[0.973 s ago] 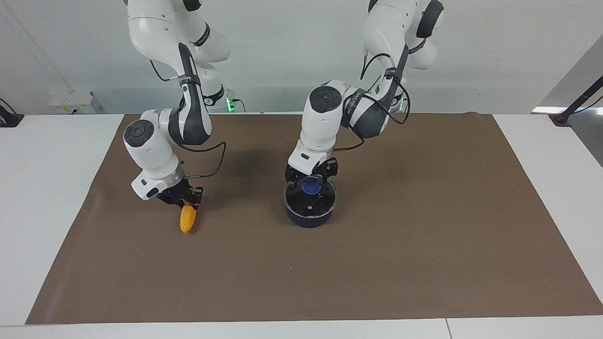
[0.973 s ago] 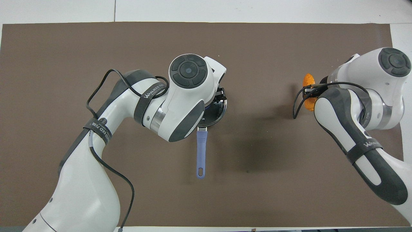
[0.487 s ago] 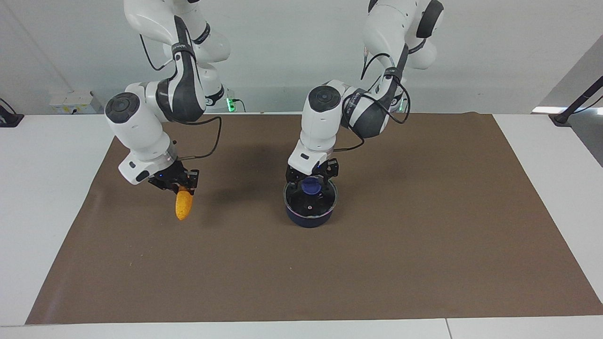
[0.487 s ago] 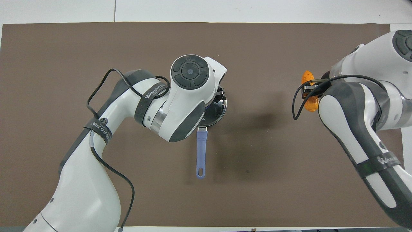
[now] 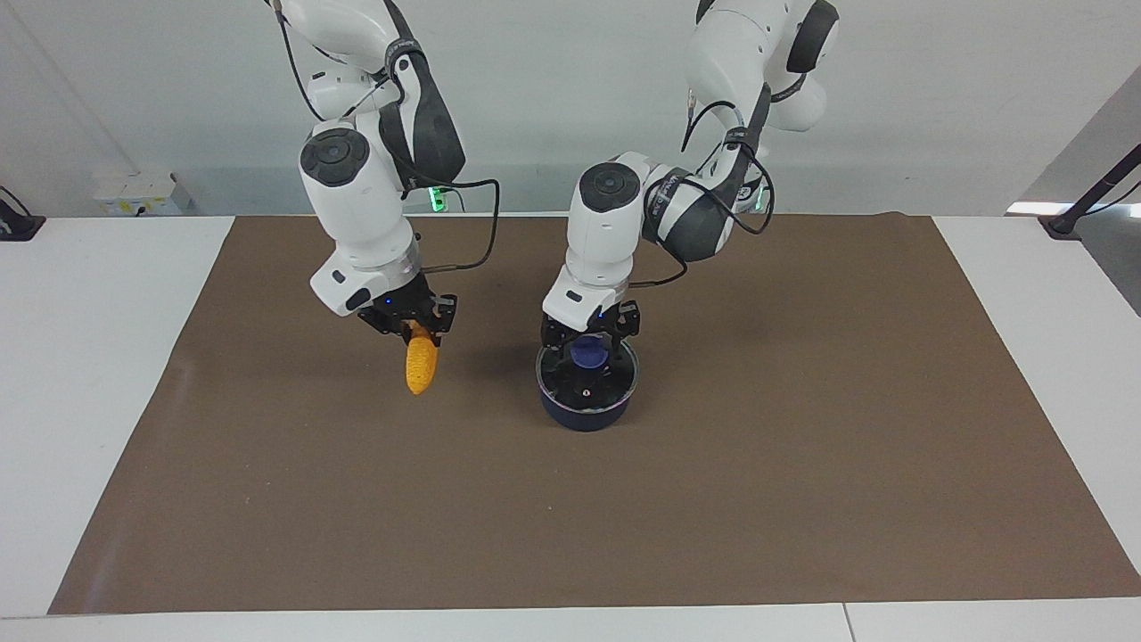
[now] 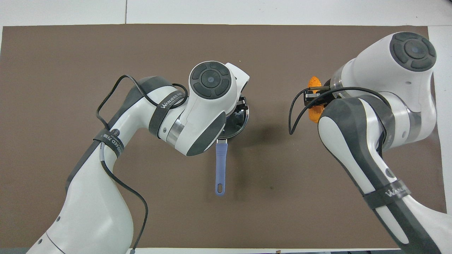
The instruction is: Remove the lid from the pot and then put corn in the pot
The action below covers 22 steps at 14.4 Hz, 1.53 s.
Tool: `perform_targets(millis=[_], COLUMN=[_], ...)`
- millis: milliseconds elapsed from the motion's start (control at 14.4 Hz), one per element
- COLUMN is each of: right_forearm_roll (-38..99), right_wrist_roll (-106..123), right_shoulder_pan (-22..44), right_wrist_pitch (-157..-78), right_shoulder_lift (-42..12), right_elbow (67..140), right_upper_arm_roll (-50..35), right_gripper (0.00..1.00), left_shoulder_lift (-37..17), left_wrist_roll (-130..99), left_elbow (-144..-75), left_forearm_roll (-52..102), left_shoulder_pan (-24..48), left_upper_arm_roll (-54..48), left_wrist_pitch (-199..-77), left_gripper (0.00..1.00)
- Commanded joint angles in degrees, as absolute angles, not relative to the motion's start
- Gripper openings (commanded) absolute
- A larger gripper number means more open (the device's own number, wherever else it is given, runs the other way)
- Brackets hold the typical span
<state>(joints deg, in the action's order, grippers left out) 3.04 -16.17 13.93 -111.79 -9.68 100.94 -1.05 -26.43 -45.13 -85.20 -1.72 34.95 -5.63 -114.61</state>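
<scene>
Corn [image 5: 421, 366], a small bumpy orange-yellow cob, hangs from the right gripper [image 5: 412, 329], jaws clamped around its middle. Long axis near level, tapered tip pointing away from the robots, clear of the brown mat [image 5: 802, 490] on the bench. Overhead view shows both ends of the cob beside the wrist.

Pot [image 5: 584, 412], small dark navy round saucepan, sits mid-mat, to the side of the right jaws toward the left arm's end, near but apart from the cob. Its long straight blue handle [image 6: 220, 169] points toward the robots.

Lid [image 5: 588, 379], a clear glass disc with thin metal rim, lies flat on the pot rim, not yet lifted. Left gripper [image 5: 590, 343] is down over its blue knob [image 5: 589, 353], jaws straddling the knob; whether they are pressing on it I cannot tell.

Judgement: the lid step is unfinished while the corn is already airborne. Key relation: the cob must travel sideways from the right jaws to above the pot mouth, which the lid and left wrist now cover. Left arm needs to raise the lid and clear off first, or the two wrists risk crowding.
</scene>
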Motion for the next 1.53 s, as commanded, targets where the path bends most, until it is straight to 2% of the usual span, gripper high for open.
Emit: perform_targets(millis=[0, 70, 417, 556, 973, 1460], right_forearm_roll=[2.8, 2.8, 3.3, 3.3, 2.8, 2.7], right_wrist_roll=[-17.5, -17.4, -17.2, -17.3, -17.4, -17.4], right_shoulder_pan=[14.1, 14.1, 14.1, 14.8, 16.8, 16.8], right_wrist_pitch=[-110.8, -110.7, -111.3, -110.7, -110.6, -110.2], right_shoulder_lift=[-10.6, -10.6, -11.2, -11.3, -11.4, -11.4], right_elbow=[99.2, 99.1, 98.6, 98.5, 96.8, 96.5], right_upper_arm_roll=[-1.1, -1.1, -1.2, -1.2, -1.2, -1.2], right_gripper=[0.00, 0.00, 0.00, 0.00, 0.00, 0.00], left_shoulder_lift=[-27.2, -27.2, -27.2, -27.2, -27.2, -23.3], left_wrist_roll=[-45.4, -45.4, -45.3, -45.3, -45.2, -42.8], left_elbow=[-84.4, -84.4, -84.4, -84.4, -84.3, -83.9], left_forearm_roll=[-3.2, -3.3, -3.4, -3.4, -3.4, -3.3], left_shoulder_pan=[35.6, 35.6, 35.7, 35.7, 35.7, 34.9], left_upper_arm_roll=[-5.3, -5.3, -5.3, -5.3, -5.3, -5.4], left_wrist_pitch=[-114.9, -114.9, -114.9, -114.7, -114.2, -110.2], left_gripper=[0.93, 0.87, 0.72, 0.56, 0.31, 0.31])
